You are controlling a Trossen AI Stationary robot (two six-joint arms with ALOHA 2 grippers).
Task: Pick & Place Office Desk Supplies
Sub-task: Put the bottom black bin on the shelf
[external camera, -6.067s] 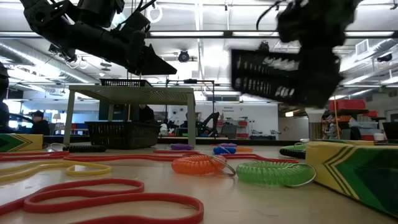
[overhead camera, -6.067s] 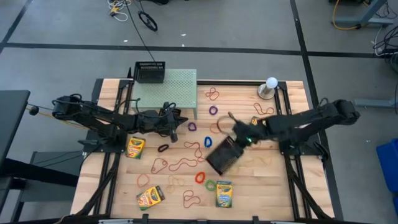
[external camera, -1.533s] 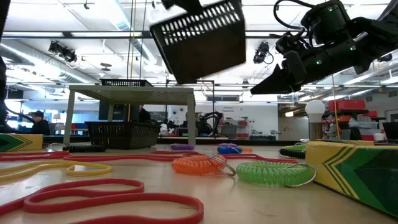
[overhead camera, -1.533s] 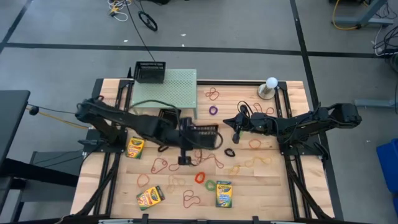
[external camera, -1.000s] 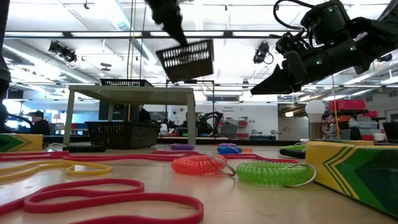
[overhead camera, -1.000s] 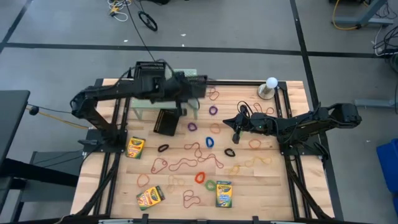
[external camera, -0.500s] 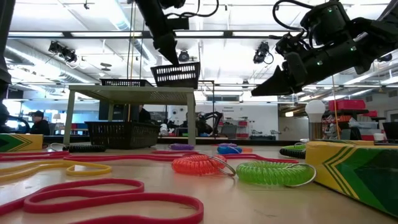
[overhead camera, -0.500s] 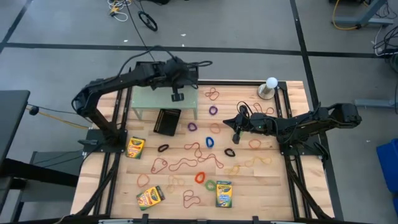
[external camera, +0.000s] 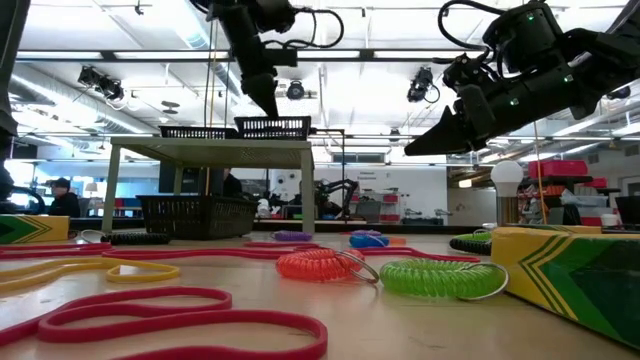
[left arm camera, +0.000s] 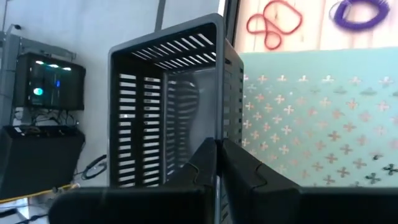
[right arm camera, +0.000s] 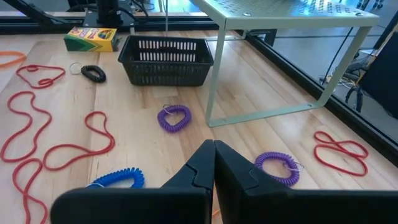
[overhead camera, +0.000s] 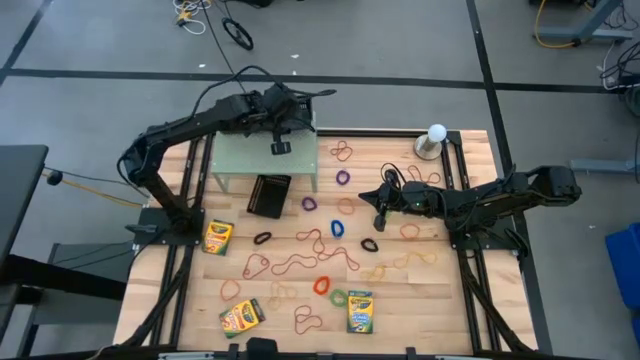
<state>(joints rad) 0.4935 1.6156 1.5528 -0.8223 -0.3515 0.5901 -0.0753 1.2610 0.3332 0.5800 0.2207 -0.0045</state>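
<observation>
My left gripper [left arm camera: 217,155] is shut on a black mesh tray [left arm camera: 168,106] at the far edge of the pale green shelf [overhead camera: 265,160]. In the low view this tray [external camera: 272,127] stands level at the shelf's top, beside a second tray [external camera: 195,131] that rests on the shelf. A third tray [overhead camera: 268,194] lies on the table by the shelf's near edge. Rubber bands [overhead camera: 300,262] and crayon boxes [overhead camera: 217,236] are spread over the wood. My right gripper [overhead camera: 378,217] hangs shut above the table's middle, holding nothing. My left gripper pinches one upright side wall of the tray [left arm camera: 221,127] at its rim, one finger inside the tray and one outside. The fingers slant down from above [external camera: 268,105]. The tray sits upright and level, its bottom at the shelf's top; whether it rests there I cannot tell.
A white ball on a grey stand [overhead camera: 436,134] is at the far right corner. Two more crayon boxes [overhead camera: 241,315] [overhead camera: 360,311] lie near the front edge. Coiled bands [external camera: 320,265] lie close to the low camera.
My left gripper has carried the tray toward the table's far edge and down over the shelf. The tray, tilted and high a second ago, now stands level at the shelf's top next to the other tray.
</observation>
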